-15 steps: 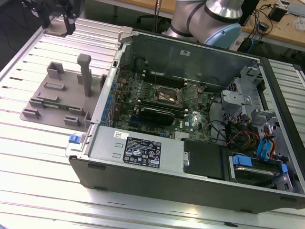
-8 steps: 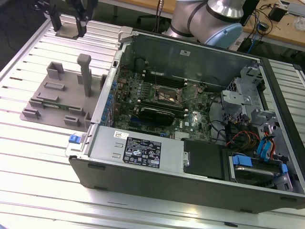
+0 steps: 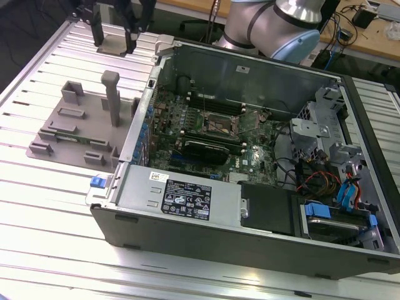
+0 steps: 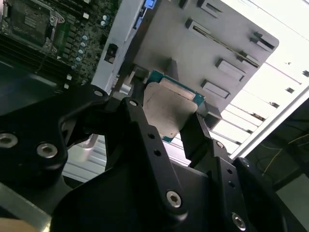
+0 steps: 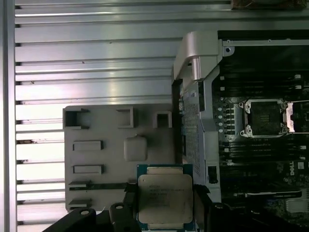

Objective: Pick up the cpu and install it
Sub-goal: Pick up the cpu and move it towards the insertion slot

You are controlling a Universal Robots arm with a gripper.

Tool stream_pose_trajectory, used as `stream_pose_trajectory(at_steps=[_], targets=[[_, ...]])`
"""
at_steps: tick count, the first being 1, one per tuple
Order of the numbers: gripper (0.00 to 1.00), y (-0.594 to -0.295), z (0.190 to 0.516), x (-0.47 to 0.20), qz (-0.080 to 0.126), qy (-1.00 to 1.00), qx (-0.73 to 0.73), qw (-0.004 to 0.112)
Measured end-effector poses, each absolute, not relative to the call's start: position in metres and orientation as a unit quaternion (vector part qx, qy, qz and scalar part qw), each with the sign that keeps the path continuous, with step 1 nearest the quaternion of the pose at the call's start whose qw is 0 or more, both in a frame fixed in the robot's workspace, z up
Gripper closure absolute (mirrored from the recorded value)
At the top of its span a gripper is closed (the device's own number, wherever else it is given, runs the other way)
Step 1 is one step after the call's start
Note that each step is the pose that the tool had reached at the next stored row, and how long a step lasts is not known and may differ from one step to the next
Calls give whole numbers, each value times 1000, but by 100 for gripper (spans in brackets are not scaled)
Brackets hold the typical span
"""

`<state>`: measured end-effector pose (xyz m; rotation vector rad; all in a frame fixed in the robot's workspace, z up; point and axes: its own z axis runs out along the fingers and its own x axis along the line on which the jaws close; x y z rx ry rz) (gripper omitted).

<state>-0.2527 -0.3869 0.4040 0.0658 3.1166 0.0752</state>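
1. Your gripper (image 3: 114, 30) hangs fingers-down over the grey tray (image 3: 81, 134), by the far edge of the worktop (image 3: 37, 206) at the exterior view's left.
2. Its fingers (image 5: 129, 199) pinch the cpu (image 5: 165, 198) by opposite edges, silver top facing the wrist, above the tray's edge beside the computer case (image 3: 250, 62).

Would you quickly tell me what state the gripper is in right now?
Gripper: closed, holding the small flat square silver-topped cpu by its edges.
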Motion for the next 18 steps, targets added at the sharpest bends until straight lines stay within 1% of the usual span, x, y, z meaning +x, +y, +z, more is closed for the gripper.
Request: stream_pose_trajectory(at_steps=[18], targets=[[45, -388, 404, -177, 24, 999, 21, 12]])
